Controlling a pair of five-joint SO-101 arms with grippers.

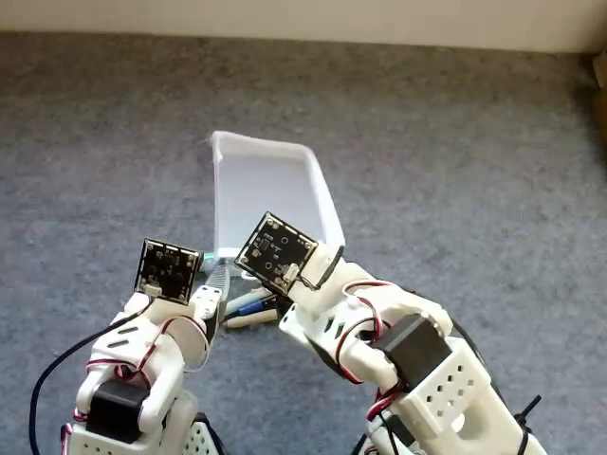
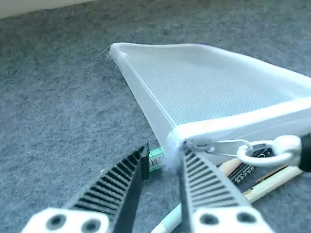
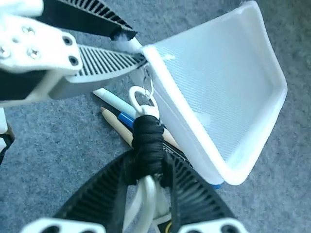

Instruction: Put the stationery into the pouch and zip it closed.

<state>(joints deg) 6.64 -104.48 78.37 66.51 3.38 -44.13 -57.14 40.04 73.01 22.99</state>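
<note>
Two white robot arms, wrists close together at lower centre.
Left arm (image 1: 142, 365), lower left: left gripper (image 2: 165, 154) pinches the pouch (image 2: 209, 87) corner. Right arm (image 1: 403, 365), lower right: right gripper (image 3: 149, 164) clamps a black zipper cord (image 3: 146, 141) between ribbed jaws.

Pens (image 1: 248, 307) mostly hidden beneath arms (image 1: 379, 346) and pouch (image 1: 270, 185); pouch's near end behind wrist cameras (image 1: 275, 251); zipper pull (image 3: 146, 136) end buried in right claw (image 3: 150, 164).
</note>
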